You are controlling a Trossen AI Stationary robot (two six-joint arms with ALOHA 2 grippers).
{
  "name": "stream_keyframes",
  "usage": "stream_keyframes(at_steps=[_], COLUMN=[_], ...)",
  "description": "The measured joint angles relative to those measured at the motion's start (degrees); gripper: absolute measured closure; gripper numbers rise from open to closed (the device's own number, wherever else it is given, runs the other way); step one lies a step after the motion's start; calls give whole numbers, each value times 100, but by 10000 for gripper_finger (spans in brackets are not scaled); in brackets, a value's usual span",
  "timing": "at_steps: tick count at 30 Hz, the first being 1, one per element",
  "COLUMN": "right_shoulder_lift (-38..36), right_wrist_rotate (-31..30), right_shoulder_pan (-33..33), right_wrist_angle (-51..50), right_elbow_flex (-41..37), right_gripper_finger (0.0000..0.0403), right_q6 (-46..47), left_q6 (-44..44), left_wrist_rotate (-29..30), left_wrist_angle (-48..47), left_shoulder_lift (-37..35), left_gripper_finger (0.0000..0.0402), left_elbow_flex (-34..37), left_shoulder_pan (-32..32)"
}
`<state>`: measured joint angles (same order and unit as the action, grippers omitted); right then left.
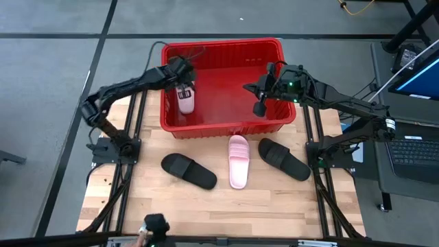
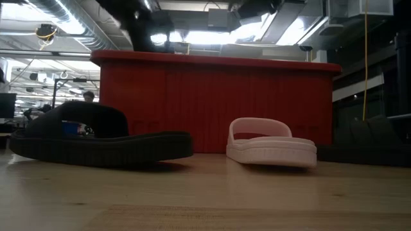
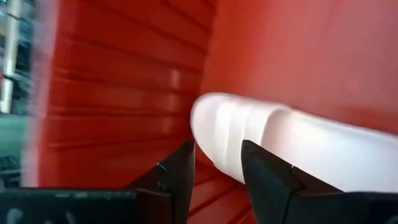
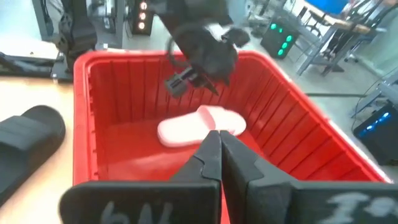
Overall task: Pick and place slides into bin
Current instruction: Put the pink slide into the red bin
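Both arms are dark, built of slim black links joined by chunky round joints, each rising from a black base plate. The left claw (image 1: 184,84) ends in two flat, wedge-shaped black fingers (image 3: 177,180) with angular edges and a small screw or clip near one tip. The right claw (image 1: 260,103) has matching narrow black fingers (image 4: 208,155) tapering to thin tips. A small green light glows on the right arm's wrist, with thin black cables beside it.
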<state>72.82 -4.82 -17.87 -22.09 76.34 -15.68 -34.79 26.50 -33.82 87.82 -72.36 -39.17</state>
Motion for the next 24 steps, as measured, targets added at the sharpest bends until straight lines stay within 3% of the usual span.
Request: stream_keyframes(at_steps=[6, 15, 21, 24], right_shoulder_lift=[0, -72, -72, -72], right_wrist_rotate=[214, 334, -131, -558], right_shoulder_pan=[89, 875, 1577, 1970], right_wrist_angle=[99, -27, -128, -453], right_elbow_flex=[0, 220, 280, 284], right_gripper_finger=[400, 400, 400, 400], right_q6=[-3, -271, -283, -141], left_q6=[515, 1427, 1731, 1721], left_wrist_rotate=[-166, -1090, -1186, -1526], left_wrist_angle=[2, 14, -173, -520], left_shoulder_lift=[-991, -2175, -2642, -2752], left_gripper_finger=[279, 302, 344, 382], left_elbow_flex=[-2, -2, -4, -9], left_shoulder_pan=[483, 1519, 2234, 2582])
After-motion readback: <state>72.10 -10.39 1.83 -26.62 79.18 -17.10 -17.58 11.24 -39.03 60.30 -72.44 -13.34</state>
